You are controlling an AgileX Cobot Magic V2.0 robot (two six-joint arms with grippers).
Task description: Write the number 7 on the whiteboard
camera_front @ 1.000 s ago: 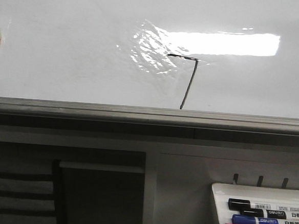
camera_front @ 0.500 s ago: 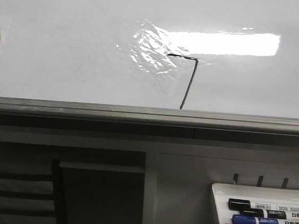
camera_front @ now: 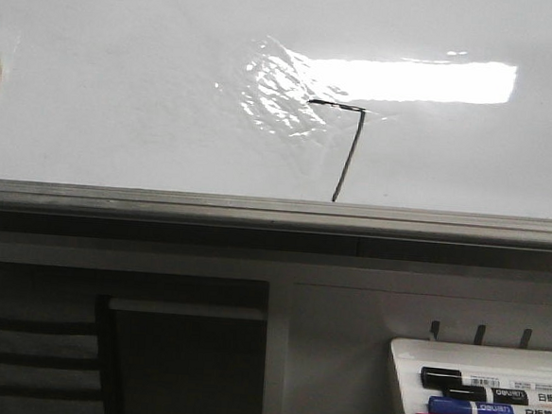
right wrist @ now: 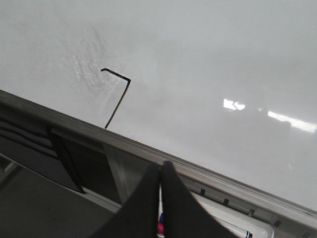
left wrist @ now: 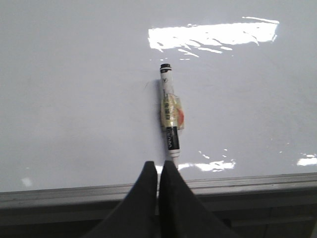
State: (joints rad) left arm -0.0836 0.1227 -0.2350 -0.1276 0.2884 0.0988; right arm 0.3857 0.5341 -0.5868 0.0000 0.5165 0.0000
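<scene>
Office or classroom — wall whiteboard (camera_front: pixel 124 83) | marker tray (camera_front: pixel 406 382) — markers (camera_front: pixel 477 382) below

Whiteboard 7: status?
Left pincer shut, empty, in front of taped marker pen. Right pincer shut, empty. Black number 7 complete on glossy whiteboard. Nothing blocking.

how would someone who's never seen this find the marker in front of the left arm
Start at the whiteboard, the large glossy white surface with a grey metal edge. Above that edge, the left gripper has its dark jaws shut and empty in front of a marker resting against the board. Unlike the markers in the tray, it has yellowish tape around its middle.
</scene>
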